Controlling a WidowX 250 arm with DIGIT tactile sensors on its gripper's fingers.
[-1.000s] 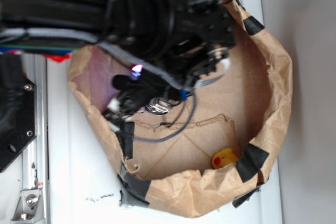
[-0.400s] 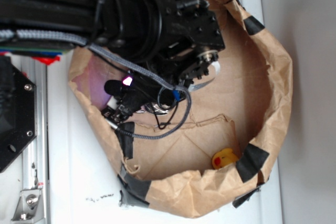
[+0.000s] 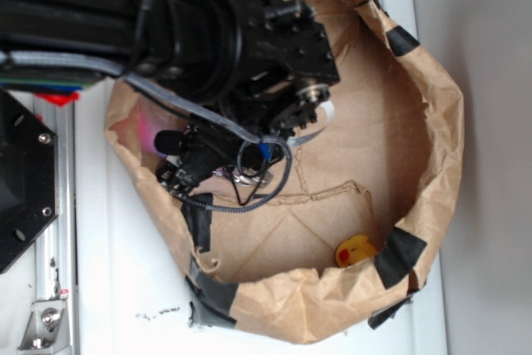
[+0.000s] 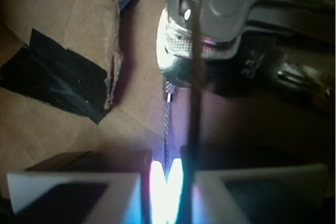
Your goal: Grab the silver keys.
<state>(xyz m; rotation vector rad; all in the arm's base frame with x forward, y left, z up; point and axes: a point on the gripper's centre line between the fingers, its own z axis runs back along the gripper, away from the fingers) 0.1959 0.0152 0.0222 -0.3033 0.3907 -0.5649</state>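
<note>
From the exterior view, the black robot arm (image 3: 125,31) reaches in from the left, over the rim of the crumpled brown paper basin patched with black tape (image 3: 432,122). Its black gripper (image 3: 208,160) is down inside the basin, against the basin's left wall, and a grey braided cable (image 3: 249,201) loops below it over the basin floor. Just right of the gripper, a glint of the shiny silver metal keys (image 3: 247,176) shows under the arm's wrist; most of the bunch is hidden there. Further right, near the basin's lower rim beside a strip of tape, a small yellow object (image 3: 356,250) sits well apart from the keys.

In the wrist view, a patch of black tape (image 4: 58,80) lies at the left on the brown paper. Right of it, the thin twisted wire loop (image 4: 167,124) of the silver keys (image 4: 210,19) runs down from the bunch into the narrow bright slit between the two white fingertip pads (image 4: 73,192). The pads are nearly together, pinching that wire.
</note>
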